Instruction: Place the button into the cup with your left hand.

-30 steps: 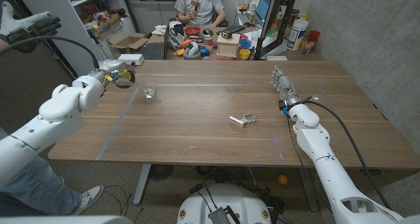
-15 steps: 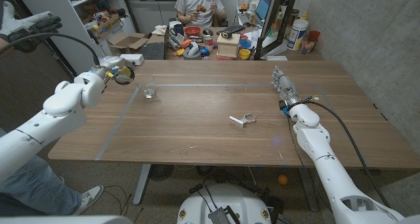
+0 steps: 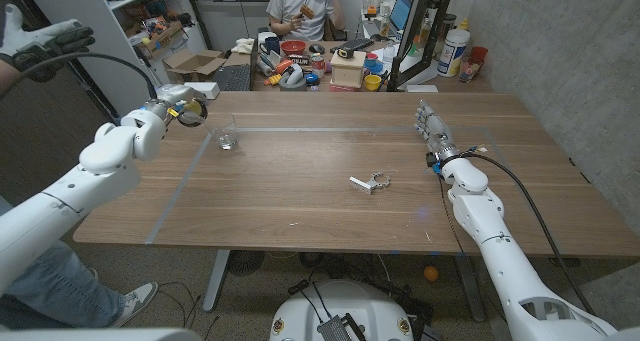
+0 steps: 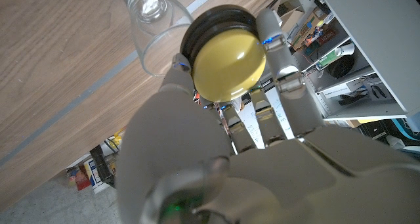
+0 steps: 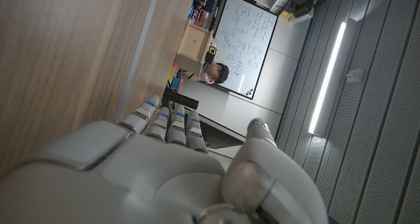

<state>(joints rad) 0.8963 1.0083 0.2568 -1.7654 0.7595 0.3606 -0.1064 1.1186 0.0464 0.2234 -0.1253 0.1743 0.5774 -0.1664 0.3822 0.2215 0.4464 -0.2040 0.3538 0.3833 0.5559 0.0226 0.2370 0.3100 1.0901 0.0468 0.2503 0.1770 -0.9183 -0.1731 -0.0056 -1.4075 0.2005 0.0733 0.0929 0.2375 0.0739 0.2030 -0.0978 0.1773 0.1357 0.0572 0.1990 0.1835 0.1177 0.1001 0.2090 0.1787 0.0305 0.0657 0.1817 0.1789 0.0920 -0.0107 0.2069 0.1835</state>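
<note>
My left hand [image 3: 178,110] hovers over the table's far left part and holds a round button with a yellow face and a black rim [image 4: 228,58], seen small in the head view [image 3: 191,110]. A small clear glass cup [image 3: 229,139] stands on the table just to the right of that hand and slightly nearer; in the left wrist view the cup [image 4: 152,20] lies close beyond the button. My right hand [image 3: 430,129] hovers edge-on above the table's right side, fingers straight, holding nothing; its back fills the right wrist view [image 5: 164,178].
A small metal key ring piece [image 3: 369,183] lies near the table's middle. Behind the far edge stand a cardboard box [image 3: 194,65], a cluttered desk [image 3: 330,61] and a seated person [image 3: 303,6]. A person's black-gloved hand [image 3: 45,43] shows at far left.
My left hand has carried the button a little farther from me and to the right, nearer the cup. The right hand has stayed put.
</note>
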